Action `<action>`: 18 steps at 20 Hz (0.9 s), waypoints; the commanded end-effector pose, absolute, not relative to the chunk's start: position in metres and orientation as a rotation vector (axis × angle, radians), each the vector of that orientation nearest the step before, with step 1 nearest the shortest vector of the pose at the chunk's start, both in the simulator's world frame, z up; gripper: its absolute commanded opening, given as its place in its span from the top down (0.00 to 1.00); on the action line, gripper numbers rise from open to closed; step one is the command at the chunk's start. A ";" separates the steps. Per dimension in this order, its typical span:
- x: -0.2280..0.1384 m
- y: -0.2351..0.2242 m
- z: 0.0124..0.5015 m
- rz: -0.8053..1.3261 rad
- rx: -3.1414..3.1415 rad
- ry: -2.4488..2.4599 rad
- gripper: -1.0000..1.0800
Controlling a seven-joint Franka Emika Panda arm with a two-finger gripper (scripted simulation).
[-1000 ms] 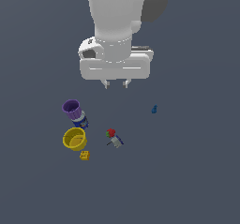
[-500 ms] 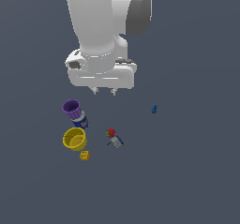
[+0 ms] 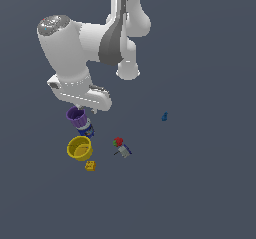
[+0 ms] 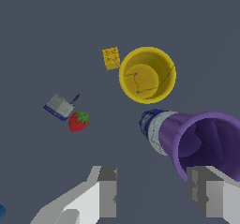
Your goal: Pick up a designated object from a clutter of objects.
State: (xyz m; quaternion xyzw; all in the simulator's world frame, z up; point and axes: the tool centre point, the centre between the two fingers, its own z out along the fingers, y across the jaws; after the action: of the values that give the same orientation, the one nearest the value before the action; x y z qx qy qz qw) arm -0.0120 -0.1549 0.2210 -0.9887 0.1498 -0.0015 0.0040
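In the exterior view the yellow bowl [image 3: 80,148] sits farthest toward that view's left, open side up; the purple cup [image 3: 76,116] stands just above it in the picture, its round mouth showing, directly under the white hand of the arm; the blue can [image 3: 86,129] lies between cup and bowl, touching the cup; a small orange block [image 3: 90,166] lies just beside the bowl's lower edge; further right a strawberry [image 3: 118,142] rests against a small grey and blue box [image 3: 124,151]; well apart on that view's right is a tiny blue piece [image 3: 164,116].

In the wrist view the gripper [image 4: 154,192] is spread wide, nothing between its two fingers; one finger [image 4: 208,190] stands at the rim of the cup [image 4: 201,141], the other finger [image 4: 105,192] over bare floor; the can [image 4: 151,124] pokes out behind the cup; the bowl [image 4: 147,75] and the block [image 4: 111,58] lie beyond.
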 end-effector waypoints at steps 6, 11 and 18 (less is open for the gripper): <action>-0.022 -0.188 0.198 0.000 -3.091 0.575 0.38; -0.022 -0.186 0.196 0.001 -3.091 0.570 0.38; -0.023 -0.188 0.173 0.000 -3.091 0.576 0.38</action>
State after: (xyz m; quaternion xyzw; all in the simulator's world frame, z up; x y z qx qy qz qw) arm -0.0230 -0.1873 0.1781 -0.9831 0.1828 0.0002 -0.0012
